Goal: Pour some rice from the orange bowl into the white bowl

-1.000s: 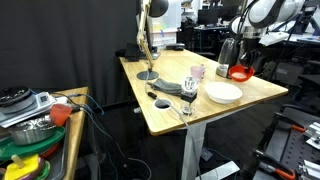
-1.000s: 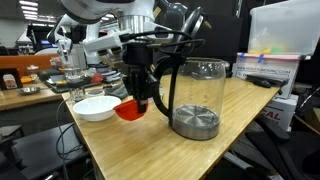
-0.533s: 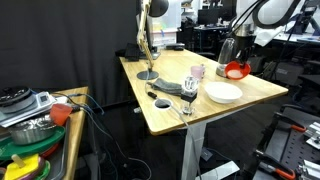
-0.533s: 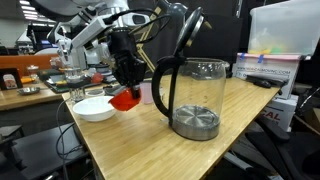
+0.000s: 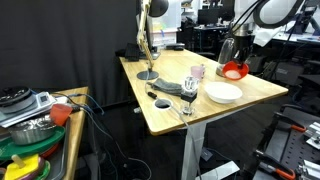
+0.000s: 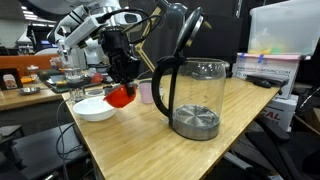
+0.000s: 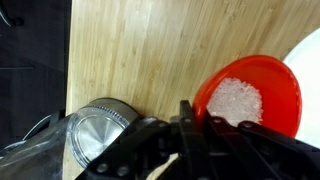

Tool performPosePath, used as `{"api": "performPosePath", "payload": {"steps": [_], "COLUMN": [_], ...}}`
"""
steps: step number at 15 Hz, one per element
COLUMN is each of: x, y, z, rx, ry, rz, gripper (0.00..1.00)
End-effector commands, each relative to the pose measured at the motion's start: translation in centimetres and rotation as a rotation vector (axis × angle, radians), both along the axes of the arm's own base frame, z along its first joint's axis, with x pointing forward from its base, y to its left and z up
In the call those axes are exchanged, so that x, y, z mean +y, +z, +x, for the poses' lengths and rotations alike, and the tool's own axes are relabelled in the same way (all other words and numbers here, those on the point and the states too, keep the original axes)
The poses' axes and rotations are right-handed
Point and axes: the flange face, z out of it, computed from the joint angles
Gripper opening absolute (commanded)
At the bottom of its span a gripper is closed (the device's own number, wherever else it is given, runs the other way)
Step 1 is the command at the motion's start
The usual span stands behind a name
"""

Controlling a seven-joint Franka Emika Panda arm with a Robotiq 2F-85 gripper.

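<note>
My gripper (image 7: 196, 118) is shut on the rim of the orange bowl (image 7: 250, 92), which holds white rice (image 7: 239, 100). In both exterior views the orange bowl (image 5: 236, 70) (image 6: 121, 96) hangs in the air, just above and beside the white bowl (image 5: 224, 93) (image 6: 96, 108) on the wooden table. The white bowl's edge shows at the right edge of the wrist view (image 7: 309, 50). The gripper (image 6: 117, 80) comes down onto the orange bowl from above.
A glass kettle (image 6: 197, 97) with a black handle stands near the table's edge; its metal base shows in the wrist view (image 7: 97, 135). A pale pink cup (image 5: 197, 71), a grey cloth and a lamp (image 5: 147, 40) are on the table (image 5: 170, 110).
The gripper has lifted the orange bowl off the table and carried it toward the white bowl, away from the kettle. The bowl now hangs higher and nearer the white bowl.
</note>
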Motion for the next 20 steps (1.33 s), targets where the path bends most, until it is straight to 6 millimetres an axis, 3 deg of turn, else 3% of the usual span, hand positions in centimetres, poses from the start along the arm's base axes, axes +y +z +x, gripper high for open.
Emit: {"api": "performPosePath", "payload": {"steps": [1,4,5,10,15,20], "x": [0.0,0.0,0.0,1.3,4.4,8.3], "y": [0.1,0.1,0.1,1.2,3.0,3.0], "z": [0.0,-0.1,-0.1,0.2,-0.5,-2.0], "rx": [0.000,0.001,0.001,0.009,-0.005,0.016], "ry": [0.000,0.000,0.000,0.047,0.109,0.171], "rz": [0.000,0.000,0.000,-0.066,-0.224,-0.249], "gripper": [0.08,0.08,0.02,0.02,0.02,0.02]}}
